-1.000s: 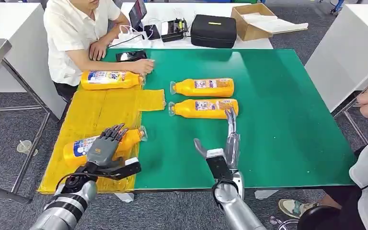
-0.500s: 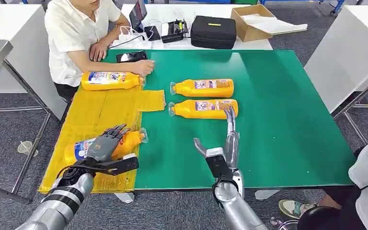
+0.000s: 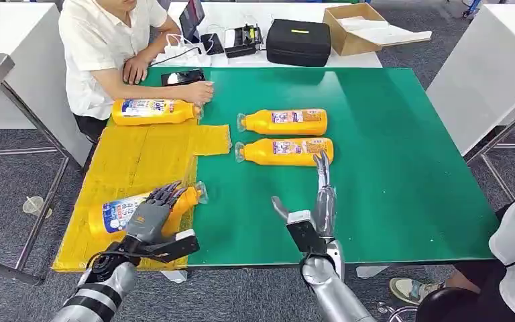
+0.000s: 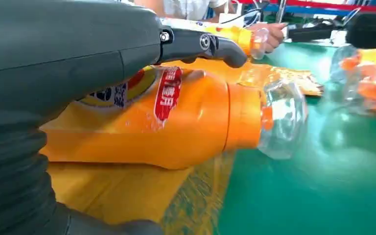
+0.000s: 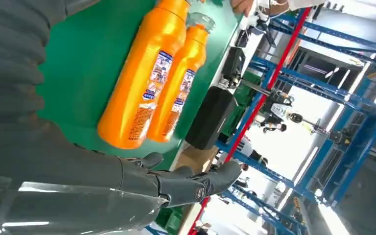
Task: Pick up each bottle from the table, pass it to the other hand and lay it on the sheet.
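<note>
- Yellow sheet covers the left part of the green desk, from the near edge up toward the person.
- Near bottle lies flat on the sheet at its near end, clear cap pointing right and reaching over the sheet's edge onto the green. The left wrist view shows its orange body resting on the sheet, cap over the green surface.
- Left hand sits over the near bottle, fingers apart and stretched forward above its shoulder; they hold nothing, and I cannot tell whether they touch it.
- Far bottle lies flat at the sheet's far end, cap to the right, with the person's hand just beside the cap.
- Phone lies on the desk by the person's arm.
- Two bottles lie side by side on bare green at mid desk, caps left: upper bottle and lower bottle.
- Right hand is spread wide and holds nothing, thumb out to the left, fingers straight and pointing at the lower bottle's base end, tips well above it.
- Black case and cardboard box sit on the white table behind.
</note>
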